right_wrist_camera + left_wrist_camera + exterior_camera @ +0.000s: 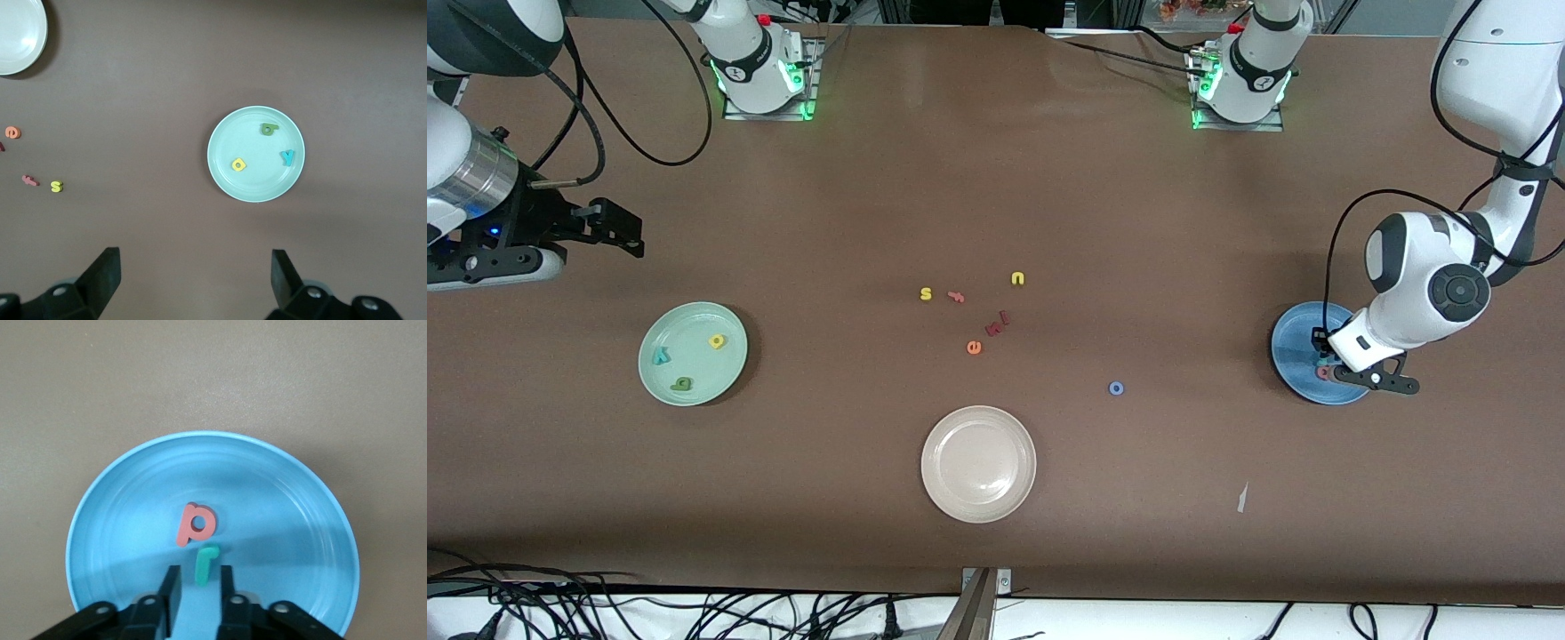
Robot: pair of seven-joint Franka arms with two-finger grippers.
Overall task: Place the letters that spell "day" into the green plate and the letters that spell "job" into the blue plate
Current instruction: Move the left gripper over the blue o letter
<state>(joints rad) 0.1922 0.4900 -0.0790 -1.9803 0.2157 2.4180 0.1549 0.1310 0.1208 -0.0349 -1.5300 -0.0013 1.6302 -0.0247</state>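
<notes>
The green plate (694, 333) (257, 180) at the right arm's end holds a yellow letter (717, 340) (239, 164), a dark green letter (682, 384) (269, 129) and a teal y (661, 357) (287, 157). In the blue plate (1294, 342) (280, 507) at the left arm's end lie a salmon-red letter (195, 525) and a teal j (206, 564). My left gripper (1320, 356) (200, 571) hangs low over that plate, open, its fingers either side of the j with a gap to each. The blue o (1116, 388) lies on the table. My right gripper (627, 236) (195, 257) waits open above the table.
A beige-white plate (978, 463) sits nearer the front camera at mid-table. Loose letters lie in the middle: yellow s (926, 293), yellow u (1017, 278), orange e (974, 348), dark red pieces (996, 324), a salmon piece (956, 296). A white scrap (1241, 498) lies near the front edge.
</notes>
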